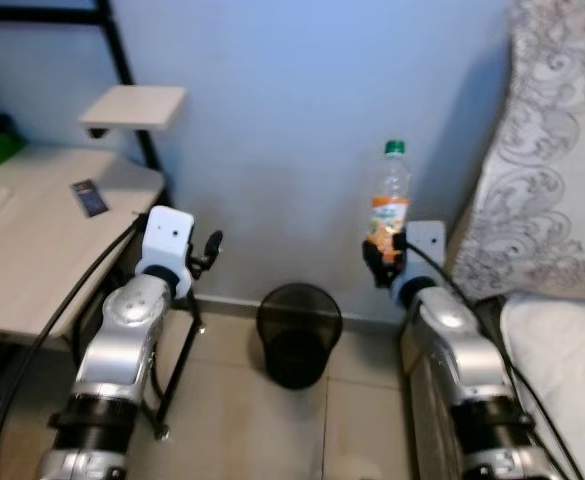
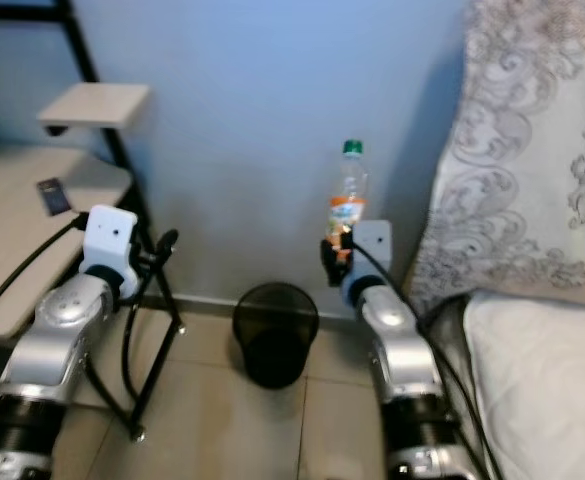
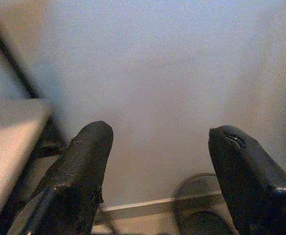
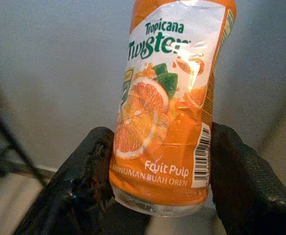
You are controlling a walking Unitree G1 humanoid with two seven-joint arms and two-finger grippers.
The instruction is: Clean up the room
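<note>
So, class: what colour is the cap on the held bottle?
Green cap on the bottle, clearest in the left eye view.

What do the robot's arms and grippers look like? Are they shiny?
Yes, both arms are shiny silver with rounded shells and black ribbed rings lower down. The left gripper and right gripper each have two long black fingers. The left wrist carries a boxy white block, the right wrist a similar pale one. Black cables run along both arms.

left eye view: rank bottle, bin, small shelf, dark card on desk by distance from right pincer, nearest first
1. bottle: held in the right pincer
2. bin: on the floor, lower left of it
3. small shelf and dark card: far left, too close to call
</note>
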